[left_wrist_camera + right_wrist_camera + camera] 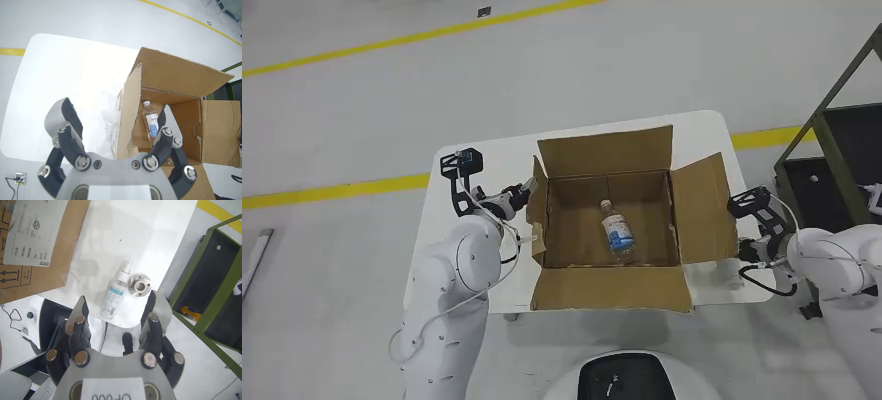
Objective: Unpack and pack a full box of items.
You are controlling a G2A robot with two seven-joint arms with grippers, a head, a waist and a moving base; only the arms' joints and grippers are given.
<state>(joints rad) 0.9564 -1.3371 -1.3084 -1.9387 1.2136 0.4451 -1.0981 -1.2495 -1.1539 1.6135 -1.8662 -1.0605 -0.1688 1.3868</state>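
Note:
An open cardboard box (607, 288) stands in the middle of the white table (492, 165). One clear plastic bottle (617, 232) with a blue label lies on the box floor, also seen as the bottle (150, 121). My left gripper (116, 106) is open and empty, its fingers straddling the torn flap of the box (170, 75) on that side. My right gripper (118, 295) is open above a clear spray bottle (115, 291) lying on the table's corner. A round metal flange (139, 285) rests beside the spray bottle.
A green metal rack (832, 150) stands just off the table on the right arm's side, with a yellow object (189, 312) on its lower shelf. The table edge (121, 324) runs close under the right gripper. Bare tabletop (66, 66) lies beside the box.

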